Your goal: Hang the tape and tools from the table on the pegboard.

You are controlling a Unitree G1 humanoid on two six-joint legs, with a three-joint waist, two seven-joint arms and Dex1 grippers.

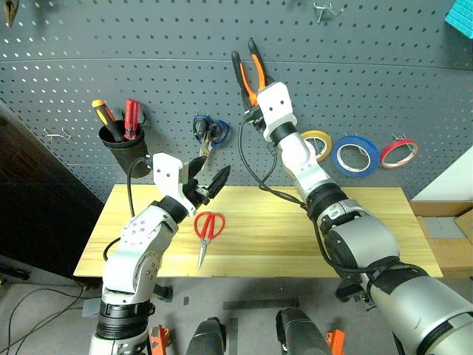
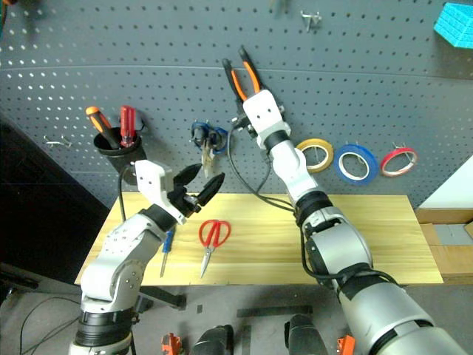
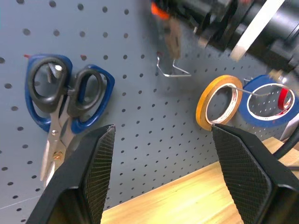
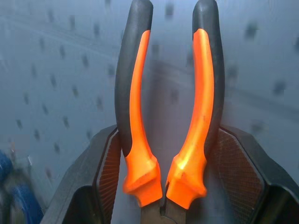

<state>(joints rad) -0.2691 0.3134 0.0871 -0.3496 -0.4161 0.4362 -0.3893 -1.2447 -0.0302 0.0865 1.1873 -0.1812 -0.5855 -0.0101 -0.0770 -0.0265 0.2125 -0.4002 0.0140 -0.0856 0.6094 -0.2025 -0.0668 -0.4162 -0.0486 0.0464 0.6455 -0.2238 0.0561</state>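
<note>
a: from the head view, the right gripper [image 1: 253, 95] is clamped on the pliers [image 1: 250, 70], handles up by the pegboard [image 1: 384, 81]. slip one handle over a hook.
b: left wrist view: the left gripper [image 3: 161, 140] is apart, empty. blue scissors [image 3: 63, 98] and yellow tape [image 3: 218, 100] crowd the hooks.
a: right wrist view: the pliers sit straight.

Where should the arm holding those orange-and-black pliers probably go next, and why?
Probably toward a free metal hook on the dark grey pegboard: the right gripper holds the orange-and-black pliers handles-up against the board, not yet hung.
</note>
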